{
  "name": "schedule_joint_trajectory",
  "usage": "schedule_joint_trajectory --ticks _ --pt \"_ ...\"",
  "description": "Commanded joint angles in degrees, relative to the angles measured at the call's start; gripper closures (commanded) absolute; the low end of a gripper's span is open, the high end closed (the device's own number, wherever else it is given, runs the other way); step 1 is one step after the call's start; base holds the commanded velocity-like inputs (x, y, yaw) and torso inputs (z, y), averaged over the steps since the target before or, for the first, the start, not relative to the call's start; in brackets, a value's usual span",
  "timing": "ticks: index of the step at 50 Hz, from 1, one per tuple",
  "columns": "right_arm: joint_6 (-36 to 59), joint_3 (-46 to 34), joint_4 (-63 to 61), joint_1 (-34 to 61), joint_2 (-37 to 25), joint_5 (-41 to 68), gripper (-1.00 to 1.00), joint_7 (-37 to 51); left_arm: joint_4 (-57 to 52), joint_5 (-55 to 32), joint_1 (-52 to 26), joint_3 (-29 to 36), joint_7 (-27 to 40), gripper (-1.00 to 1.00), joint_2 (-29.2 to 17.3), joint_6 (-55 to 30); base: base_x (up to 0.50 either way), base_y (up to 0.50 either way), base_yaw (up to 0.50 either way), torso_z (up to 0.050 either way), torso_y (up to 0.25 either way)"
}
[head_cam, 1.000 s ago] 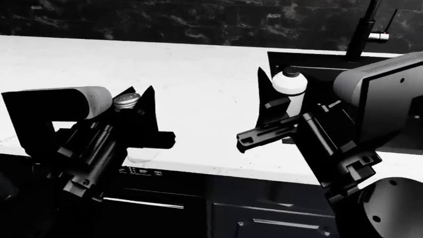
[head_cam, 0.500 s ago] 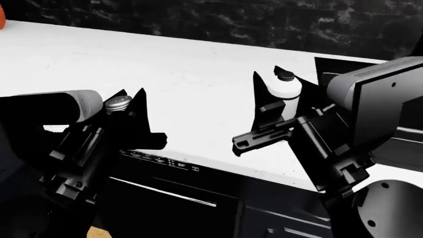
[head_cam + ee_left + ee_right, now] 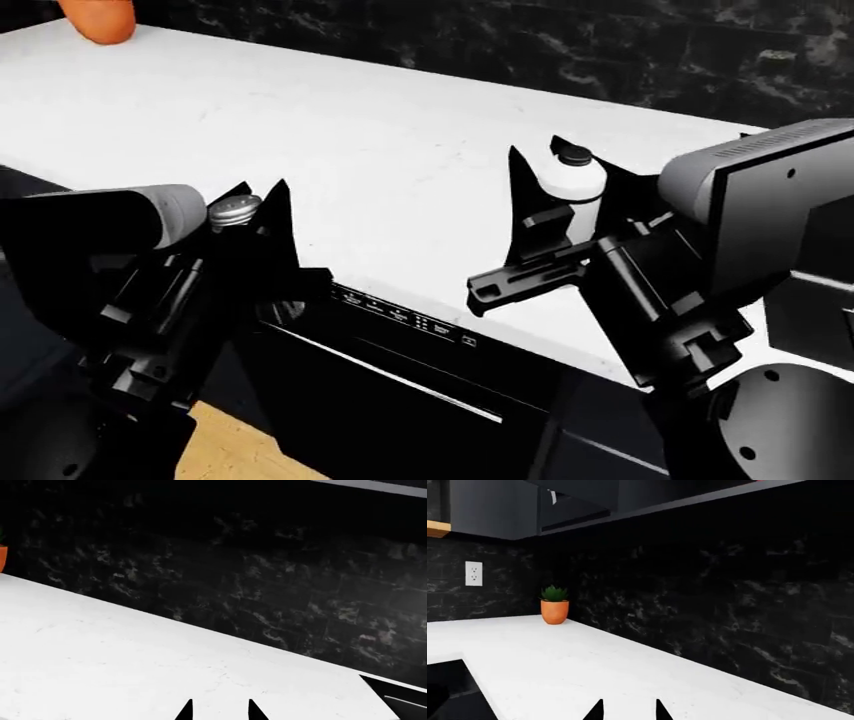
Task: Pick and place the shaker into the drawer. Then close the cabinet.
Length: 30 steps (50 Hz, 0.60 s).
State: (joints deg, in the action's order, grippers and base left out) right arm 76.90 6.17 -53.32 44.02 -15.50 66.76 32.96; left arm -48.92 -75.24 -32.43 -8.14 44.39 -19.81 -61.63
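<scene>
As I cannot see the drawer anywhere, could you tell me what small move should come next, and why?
Probably turn the base to find the drawer: the left gripper appears to hold the shaker near the edge of the counter, and only closed black fronts show below.

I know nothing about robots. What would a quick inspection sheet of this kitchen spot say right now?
Surface: white marble countertop, mostly bare.
Job's things: silver-capped item, likely the shaker, sits between the left gripper's fingers in the head view; drawer not in view.
Clutter: white bottle with a black cap, between the right gripper's fingers in the head view.
Grippers: left gripper and right gripper both raised over the counter; each is gripping its item.
Cables: nothing seen.
Surroundings: dark marbled backsplash, orange plant pot, wall outlet, black appliance front below the counter.
</scene>
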Motion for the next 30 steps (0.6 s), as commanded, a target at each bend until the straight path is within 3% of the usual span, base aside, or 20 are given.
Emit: schedule_joint_trajectory --ticks 1,17,30 --pt "-1.5 0.1 -0.3 -0.6 -0.6 -0.1 1.00 0.5 -0.2 0.3 0.6 0.2 0.0 1.00 -0.3 0.8 0.00 0.00 0.50 0.000 0.000" --pt "-2.7 -1.1 0.3 -1.0 -1.5 0.1 1.00 1.2 -0.3 0.6 0.9 0.9 -0.3 1.00 -0.8 1.5 0.00 0.00 0.50 0.000 0.001" --pt "-3.1 -1.8 1.4 -0.5 -1.8 1.7 1.00 2.9 -0.3 0.3 0.6 1.0 -0.2 1.00 -1.2 2.1 -0.26 0.43 0.00 0.000 0.001"
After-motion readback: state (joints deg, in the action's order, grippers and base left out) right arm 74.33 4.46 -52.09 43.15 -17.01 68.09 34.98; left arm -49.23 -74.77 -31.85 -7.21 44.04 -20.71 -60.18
